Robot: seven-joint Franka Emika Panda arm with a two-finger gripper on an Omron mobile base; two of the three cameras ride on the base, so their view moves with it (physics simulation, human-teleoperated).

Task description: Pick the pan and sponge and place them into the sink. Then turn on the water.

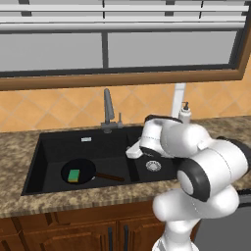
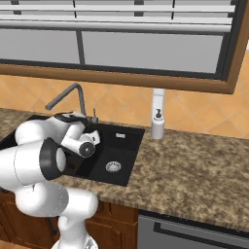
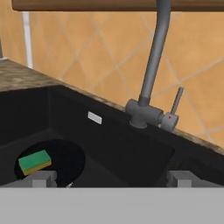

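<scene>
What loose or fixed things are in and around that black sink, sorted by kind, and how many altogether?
Pan, lying in the wide basin: 1
Sponge, resting in the pan: 1
Tap, behind the sink: 1
Soap bottle, on the counter: 1
Silver drain, in the narrow basin: 1
Total: 5

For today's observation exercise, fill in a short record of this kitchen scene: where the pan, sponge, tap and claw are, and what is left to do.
pan: black pan lies in the wide basin of the sink, handle toward the divider
sponge: sponge rests inside the pan
tap: tap stands behind the sink, small lever on its right in the hand view; no stream visible
claw: claw open, holding nothing, facing the tap base
left to do: turn on the water
</scene>
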